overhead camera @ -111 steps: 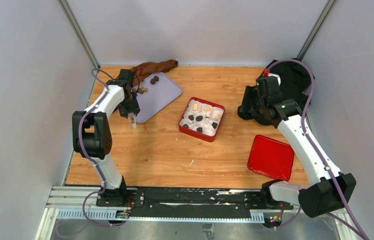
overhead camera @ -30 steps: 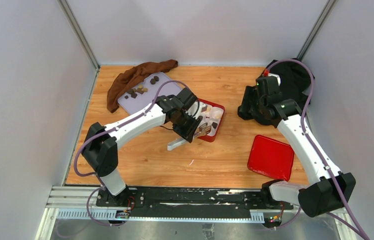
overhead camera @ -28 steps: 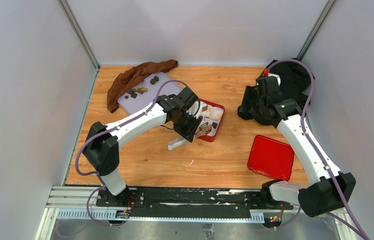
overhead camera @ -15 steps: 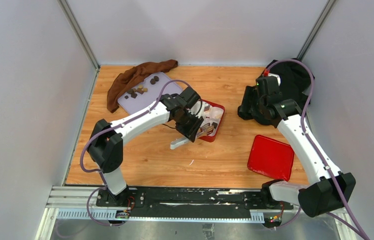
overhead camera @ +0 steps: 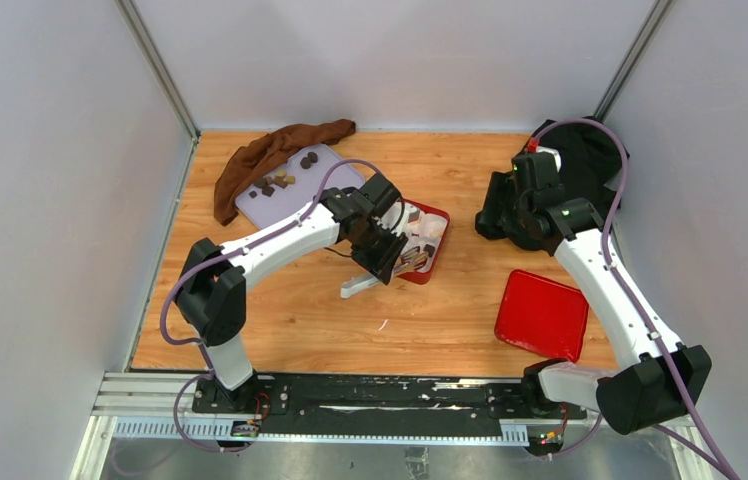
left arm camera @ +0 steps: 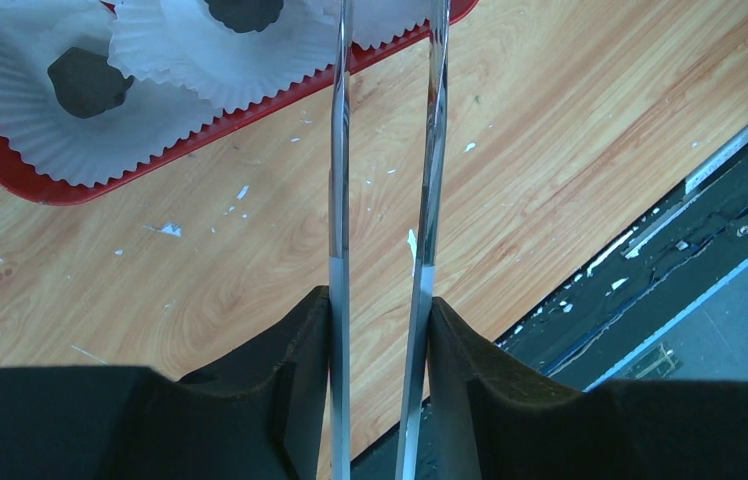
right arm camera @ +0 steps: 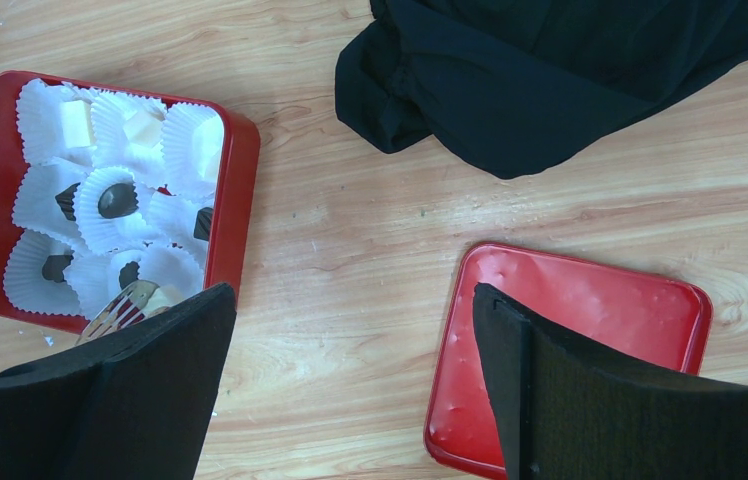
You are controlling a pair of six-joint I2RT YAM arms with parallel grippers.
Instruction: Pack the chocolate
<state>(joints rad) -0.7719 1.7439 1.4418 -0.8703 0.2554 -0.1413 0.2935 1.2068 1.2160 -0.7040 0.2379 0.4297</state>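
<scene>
Near right corner: red lid (overhead camera: 542, 315) lies flat and off the box, so the cups are open for loading. Mid-table: left gripper (left arm camera: 380, 330) is clenched on the tongs (left arm camera: 338, 180), both steel arms pinched between its pads, bc the pcs look too small for the bare fingers. The tongs reach out to the near edge of the red box (right arm camera: 235, 190). The box sits about table centre, lined w/ white paper cups (left arm camera: 190, 50). Chocolate (left arm camera: 85, 80) is partly packed, dark and cream pcs one per cup; the rest is loose on the lavender tray (overhead camera: 295, 170) by the far left corner, beside the brown cloth (overhead camera: 270, 150). Right gripper (right arm camera: 353, 295) hovers toward the far right w/ jaws spread wide, nothing between them; prob parked out of the way. Black cloth (right arm camera: 570, 70) is bunched in the far right corner. View diffs: left wrist cam shows the grip on the tong arms but crops the tips. Right wrist cam catches a slotted tip at a near-edge cup w/ a pale pc beside it; can't tell if that pc is pinched or already dropped. Top cam alone shows the tray stock, and there the arm hides part of the box.
</scene>
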